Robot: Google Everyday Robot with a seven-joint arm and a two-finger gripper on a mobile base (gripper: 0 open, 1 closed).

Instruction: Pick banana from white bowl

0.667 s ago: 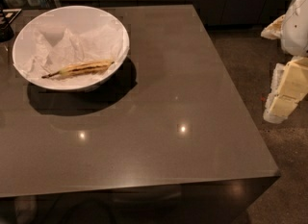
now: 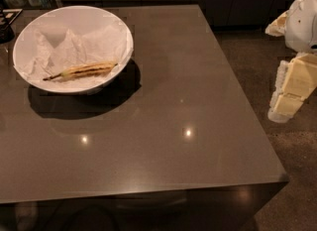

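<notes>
**Banana in the bowl, tool off to the side**

The dark desk (image 2: 188, 101) fills most of the room in front of me. At its 10 o'clock corner sits the bowl (image 2: 126, 36), lined with crumpled paper (image 2: 74, 46). The tool (image 2: 287, 93) hangs past the desk's 3 o'clock edge, well apart from the bowl; it is released, not clenched. The banana (image 2: 81, 70) lies on the paper toward the bowl's 6 o'clock side, stem pointing to 9 o'clock.

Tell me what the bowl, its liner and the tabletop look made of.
White bowl: smooth matte white, ceramic or plastic; can't tell which. Liner: thin paper, judging by crumpled creases and peaks under the banana. Table: dark polished slab, maybe stone; it reflects light spots. The gripper hangs beyond the table's right edge.
</notes>
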